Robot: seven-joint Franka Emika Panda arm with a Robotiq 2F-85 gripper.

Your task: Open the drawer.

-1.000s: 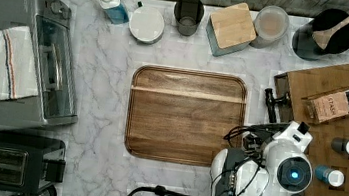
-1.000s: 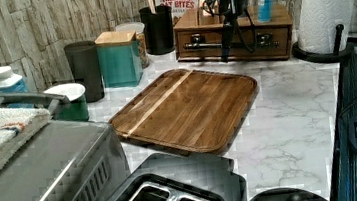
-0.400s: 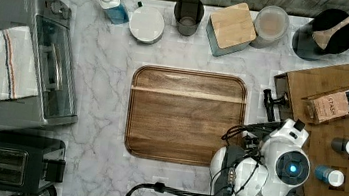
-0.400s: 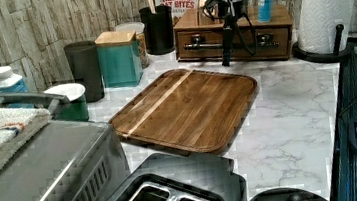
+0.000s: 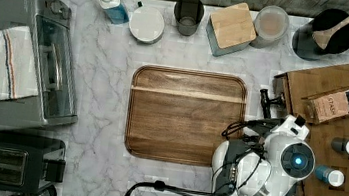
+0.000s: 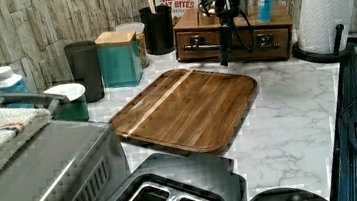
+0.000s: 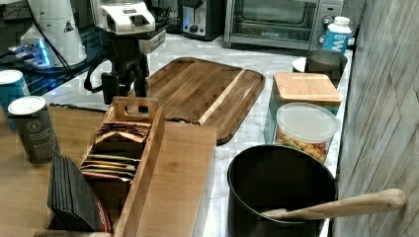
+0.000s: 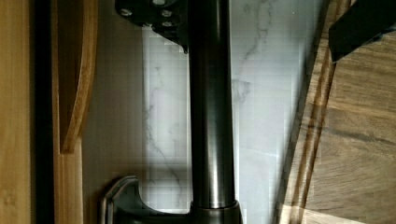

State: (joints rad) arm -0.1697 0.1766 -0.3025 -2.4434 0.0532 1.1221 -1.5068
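Top view: the arm's white wrist [image 5: 283,161] stands over the marble counter [image 5: 105,69], at the top view's right of the wooden tray [image 5: 185,117], close to its lower right corner.
Drawer: the drawer [image 6: 210,37] sits in the front of a low wooden box [image 6: 254,22], just beyond the tray's far edge in the left view; its face looks toward the tray.
Drawer opening: how far it is pulled out cannot be told.
Handle: a long black bar handle [image 6: 206,47] runs along the drawer front, at a slant to the tray's nearest edge.
Gripper: the gripper [image 7: 125,94] points down between the tray and the box, at the handle.
Jaws: spread apart, not clamped; in the wrist view the handle passes between them, and one finger [image 8: 362,23] stands well clear of it, over the tray's rim.
On the box: a blue can [image 6: 264,6] stands on top, farther from the tray than the drawer front.
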